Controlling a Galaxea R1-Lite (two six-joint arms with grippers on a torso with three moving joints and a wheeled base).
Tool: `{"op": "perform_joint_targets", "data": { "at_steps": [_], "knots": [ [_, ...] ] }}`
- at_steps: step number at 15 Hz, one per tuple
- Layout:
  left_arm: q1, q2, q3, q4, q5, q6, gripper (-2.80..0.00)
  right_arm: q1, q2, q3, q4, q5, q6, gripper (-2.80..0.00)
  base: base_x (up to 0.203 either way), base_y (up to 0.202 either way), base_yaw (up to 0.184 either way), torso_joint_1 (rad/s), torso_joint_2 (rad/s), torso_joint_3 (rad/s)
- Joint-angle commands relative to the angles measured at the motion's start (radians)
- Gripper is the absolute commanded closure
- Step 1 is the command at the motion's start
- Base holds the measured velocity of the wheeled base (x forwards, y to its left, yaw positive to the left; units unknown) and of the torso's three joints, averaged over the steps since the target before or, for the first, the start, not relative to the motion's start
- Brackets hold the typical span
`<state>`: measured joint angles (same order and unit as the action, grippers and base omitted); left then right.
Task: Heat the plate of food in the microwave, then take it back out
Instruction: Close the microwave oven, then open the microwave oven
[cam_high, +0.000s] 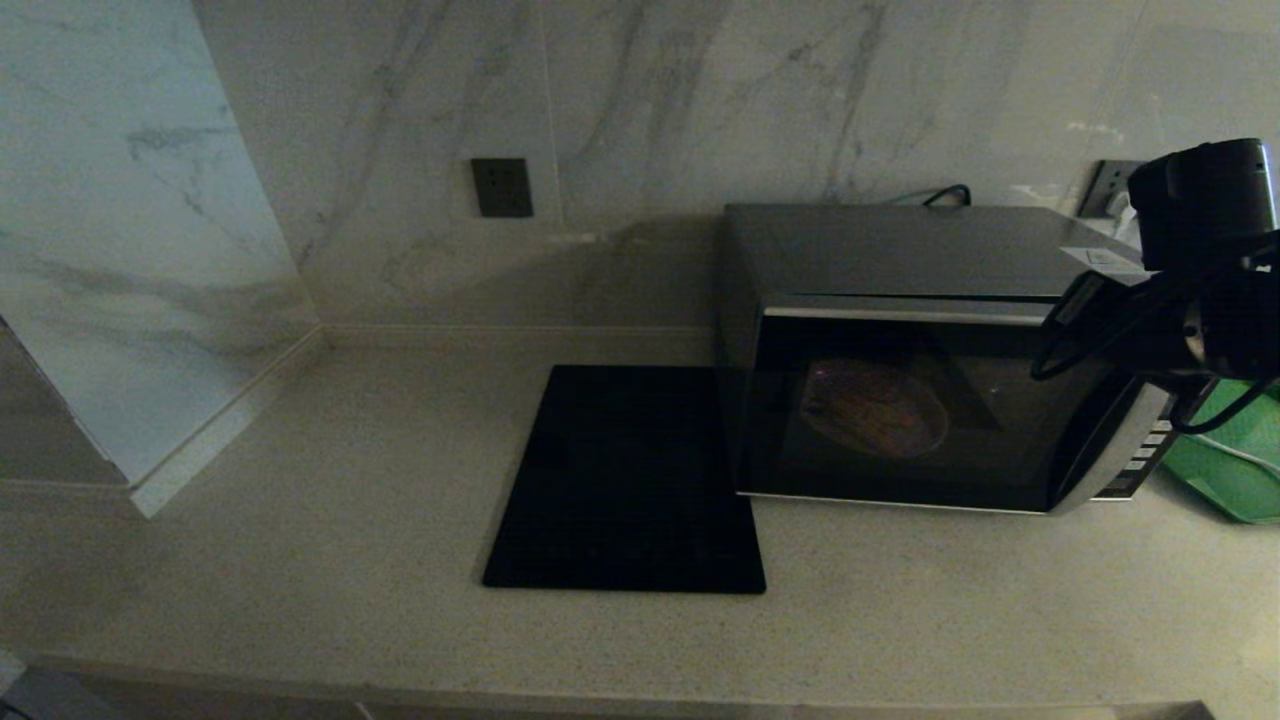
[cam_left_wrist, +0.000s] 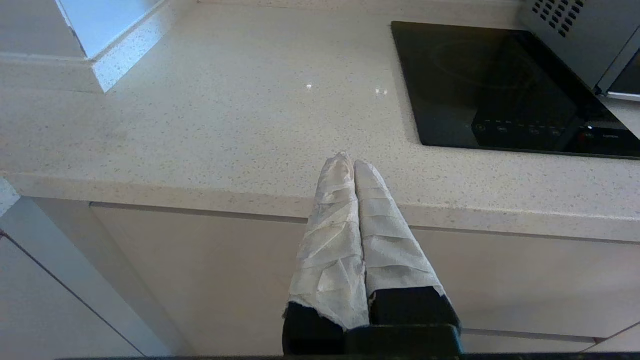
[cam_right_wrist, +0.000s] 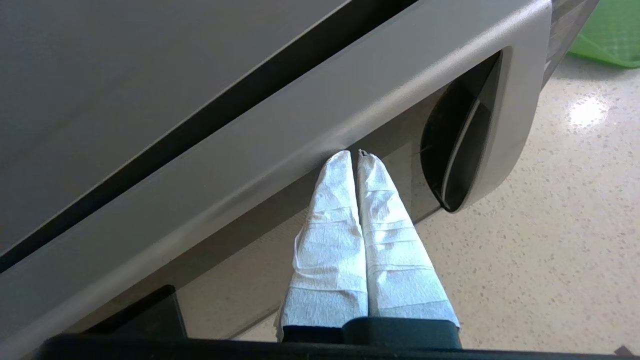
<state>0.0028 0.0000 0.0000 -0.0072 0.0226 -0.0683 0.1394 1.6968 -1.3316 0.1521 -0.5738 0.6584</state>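
The microwave (cam_high: 900, 350) stands at the right of the counter with its dark glass door slightly ajar. Through the glass the plate of food (cam_high: 875, 408) shows dimly inside. My right arm (cam_high: 1200, 270) hangs at the microwave's upper right corner. In the right wrist view my right gripper (cam_right_wrist: 354, 155) is shut and empty, its paper-wrapped fingertips (cam_right_wrist: 340, 165) touching the door's silver trim (cam_right_wrist: 310, 115) beside the dark handle recess (cam_right_wrist: 462, 145). My left gripper (cam_left_wrist: 349, 161) is shut and empty, parked over the counter's front edge, away from the microwave (cam_left_wrist: 575, 35).
A flat black square cooktop (cam_high: 625, 480) lies just left of the microwave. A green tray (cam_high: 1230, 465) sits right of it, behind my right arm. A marble wall and a corner pillar (cam_high: 130, 250) bound the counter at the back and left.
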Motion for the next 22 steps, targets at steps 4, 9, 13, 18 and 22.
{"op": "perform_joint_targets", "data": {
  "at_steps": [4, 9, 13, 18, 22],
  "knots": [
    [0.0, 0.001, 0.0, 0.0, 0.0, -0.001, 0.0, 0.0, -0.002, 0.034, -0.029, -0.003, 0.004, 0.0, 0.0, 0.0, 0.0, 0.0, 0.0, 0.0],
    [-0.001, 0.0, 0.0, 0.0, 0.0, -0.001, 0.0, -0.003, -0.09, 0.085, -0.029, -0.005, -0.003, 0.0, 0.0, 0.0, 0.0, 0.0, 0.0, 0.0],
    [0.0, 0.0, 0.0, 0.0, 0.0, -0.001, 0.0, -0.011, -0.21, 0.155, -0.023, -0.004, -0.029, 0.0, 0.0, 0.0, 0.0, 0.0, 0.0, 0.0],
    [0.0, 0.0, 0.0, 0.0, 0.0, -0.001, 0.0, -0.146, -0.313, 0.221, -0.001, 0.017, -0.044, 0.0, 0.0, 0.0, 0.0, 0.0, 0.0, 0.0],
    [-0.001, 0.001, 0.0, 0.0, 0.0, -0.001, 0.0, -0.405, -0.409, 0.243, 0.12, 0.317, -0.024, 0.0, 0.0, 0.0, 0.0, 0.0, 0.0, 0.0]
  ]
}}
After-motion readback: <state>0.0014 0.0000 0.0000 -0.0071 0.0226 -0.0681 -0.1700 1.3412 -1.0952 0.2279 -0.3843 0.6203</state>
